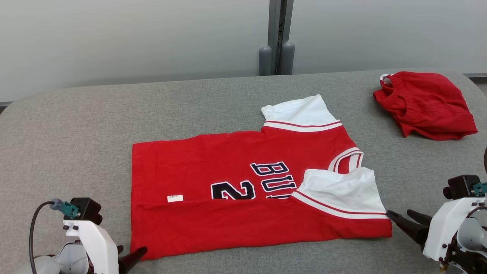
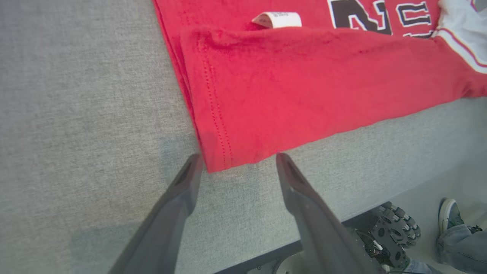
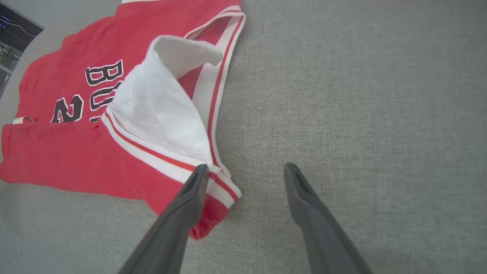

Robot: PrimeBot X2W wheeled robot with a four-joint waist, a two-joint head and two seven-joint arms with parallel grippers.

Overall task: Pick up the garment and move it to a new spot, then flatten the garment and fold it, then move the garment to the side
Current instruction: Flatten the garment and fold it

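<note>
Your left gripper (image 2: pixel 239 160) gapes empty at the hem corner of the red jersey (image 1: pixel 236 205), which lies partly folded in the middle of the table (image 1: pixel 76 125). Your right gripper (image 3: pixel 248 168), equally wide, holds nothing; one finger perhaps touches the shoulder corner.

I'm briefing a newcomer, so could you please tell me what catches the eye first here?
A white-sleeved red jersey lies on the grey table, its near edge folded over the lettering. The left gripper and right gripper, jaws open, sit at its near corners; a crumpled red garment lies far right.
</note>
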